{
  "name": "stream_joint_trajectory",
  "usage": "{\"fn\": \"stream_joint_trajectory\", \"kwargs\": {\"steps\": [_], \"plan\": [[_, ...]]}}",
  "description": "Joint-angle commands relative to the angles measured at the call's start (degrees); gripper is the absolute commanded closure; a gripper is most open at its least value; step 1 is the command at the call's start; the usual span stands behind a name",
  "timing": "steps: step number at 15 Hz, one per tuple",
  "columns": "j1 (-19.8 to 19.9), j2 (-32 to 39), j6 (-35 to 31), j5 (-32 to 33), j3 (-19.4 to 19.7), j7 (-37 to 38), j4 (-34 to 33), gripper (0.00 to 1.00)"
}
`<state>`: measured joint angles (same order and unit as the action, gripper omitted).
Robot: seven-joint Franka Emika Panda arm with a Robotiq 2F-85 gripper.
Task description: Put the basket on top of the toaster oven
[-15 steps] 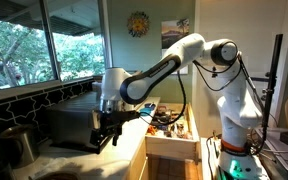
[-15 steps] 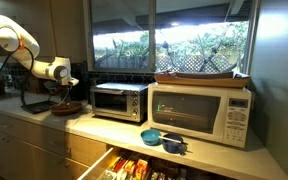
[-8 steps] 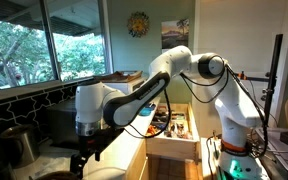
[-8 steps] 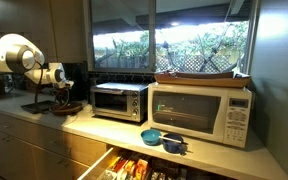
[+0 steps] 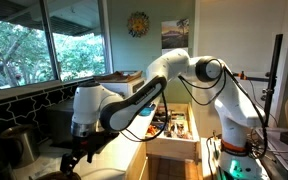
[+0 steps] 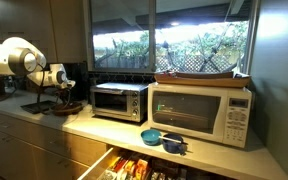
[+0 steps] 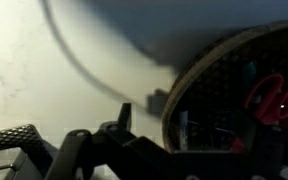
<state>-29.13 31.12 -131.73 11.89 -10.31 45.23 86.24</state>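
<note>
My gripper hangs low over the counter at the far left of the scene, right at the left edge of the basket. My fingers are apart, but I cannot tell whether they touch the rim. In the wrist view they show dark along the bottom edge.

The basket sits on the counter, just left of the toaster oven and lower than its top. In the wrist view the basket's woven wall fills the right side. Something red lies inside, too blurred to name. The shadow of a cord curves over the pale counter to its left.

A dark flat object that I cannot make out lies on the counter left of me. Right of the toaster oven, touching or nearly so, stands a larger whitish appliance with a flat brown board on top. In front of that appliance are two blue bowls, close together near the counter's edge. Below them a drawer stands open, full of packets.

In an exterior view my arm reaches leftward and down past the window. A steel pot stands on the counter to the left of my gripper there.
</note>
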Motion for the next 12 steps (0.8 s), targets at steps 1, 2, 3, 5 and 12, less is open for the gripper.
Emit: {"fn": "stream_joint_trajectory", "kwargs": {"steps": [1,2,3,5,12], "plan": [[-2.32,1.36,-6.56,0.81,3.36,6.48,1.53,0.01],[-2.39,1.92,-7.79,0.3,3.59,7.16,1.58,0.1],[-2.53,2.55,-9.07,0.02,3.85,7.84,1.75,0.26],[-2.87,3.54,-11.41,-0.04,4.45,9.06,2.14,0.38],[-2.19,6.97,-14.83,-3.21,3.58,7.95,1.47,0.92]]}}
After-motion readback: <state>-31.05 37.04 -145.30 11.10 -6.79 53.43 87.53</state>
